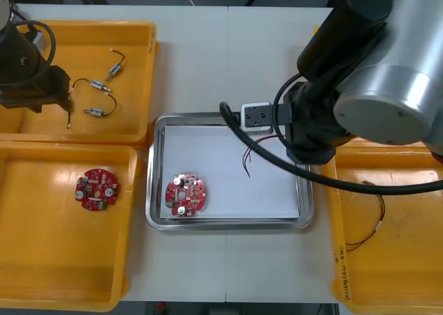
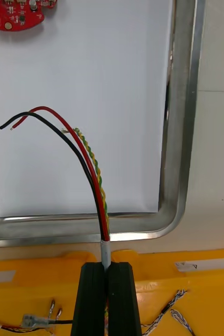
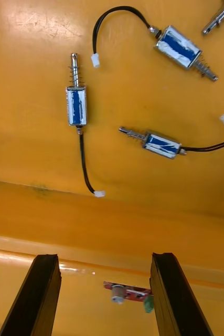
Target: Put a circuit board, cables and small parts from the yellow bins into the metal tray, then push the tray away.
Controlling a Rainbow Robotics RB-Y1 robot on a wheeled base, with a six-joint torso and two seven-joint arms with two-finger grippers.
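My right pincer (image 2: 106, 266) is clenching a cable bundle (image 2: 93, 173) of red, black and twisted yellow wires. It is hanging above the right part of the metal tray. The bundle's loose ends are reaching over the white inside of the metal tray (image 2: 184, 105). A round red circuit board (image 1: 185, 194) is lying in the tray's near-left part. My left pincer (image 3: 104, 258) is hovering released over the far-left bin (image 1: 131, 34), above small metal parts (image 3: 76, 105).
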